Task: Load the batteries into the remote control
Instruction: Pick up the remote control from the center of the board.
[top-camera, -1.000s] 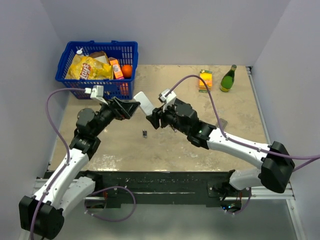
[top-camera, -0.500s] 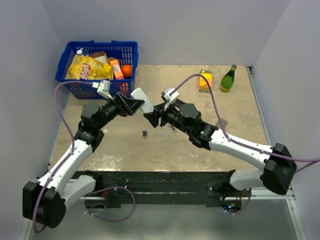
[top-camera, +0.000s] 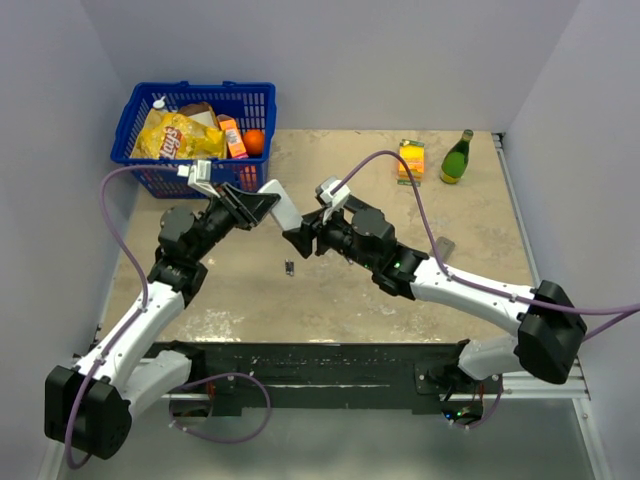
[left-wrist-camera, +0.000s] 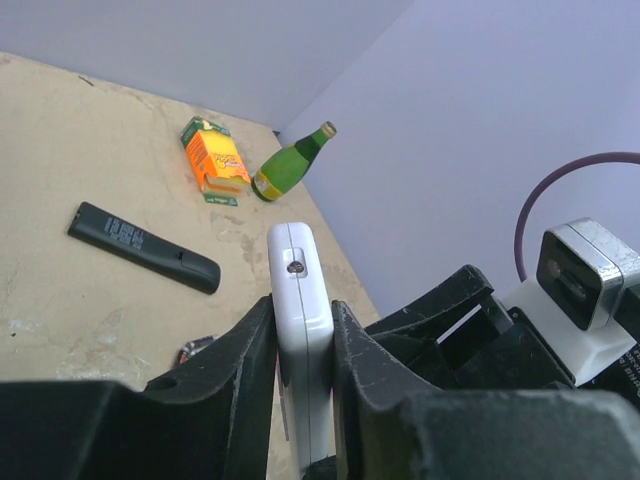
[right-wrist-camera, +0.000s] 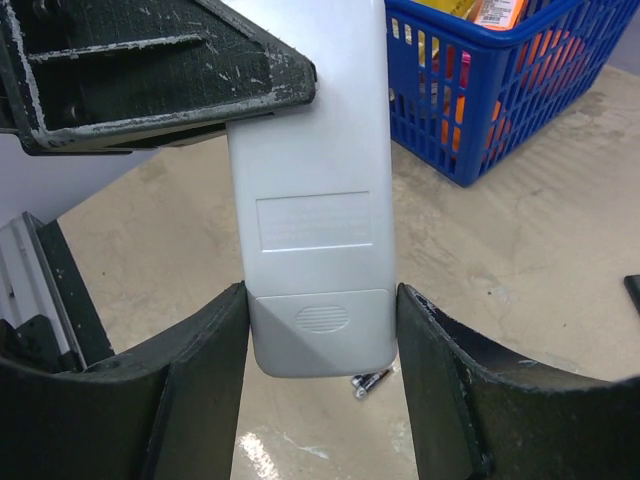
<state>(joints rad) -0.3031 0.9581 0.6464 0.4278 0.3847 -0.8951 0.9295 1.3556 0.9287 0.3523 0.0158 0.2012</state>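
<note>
The white remote control (top-camera: 283, 210) hangs in the air over the middle of the table, held from both ends. My left gripper (top-camera: 262, 205) is shut on its upper part, the fingers pressed flat against its two faces (left-wrist-camera: 300, 303). My right gripper (top-camera: 300, 238) is shut on the lower end, its pads against the two narrow sides beside the ribbed battery cover (right-wrist-camera: 322, 292). The cover is on. The batteries (top-camera: 288, 267), small dark cylinders, lie on the table under the remote (right-wrist-camera: 372, 381).
A blue basket (top-camera: 200, 88) of groceries stands at the back left. An orange box (top-camera: 410, 160) and a green bottle (top-camera: 457, 158) sit at the back right. A black remote (left-wrist-camera: 140, 245) lies on the table behind the right arm.
My left gripper has closed on the white remote, which the right gripper was holding. Both arms and the remote have barely moved.
</note>
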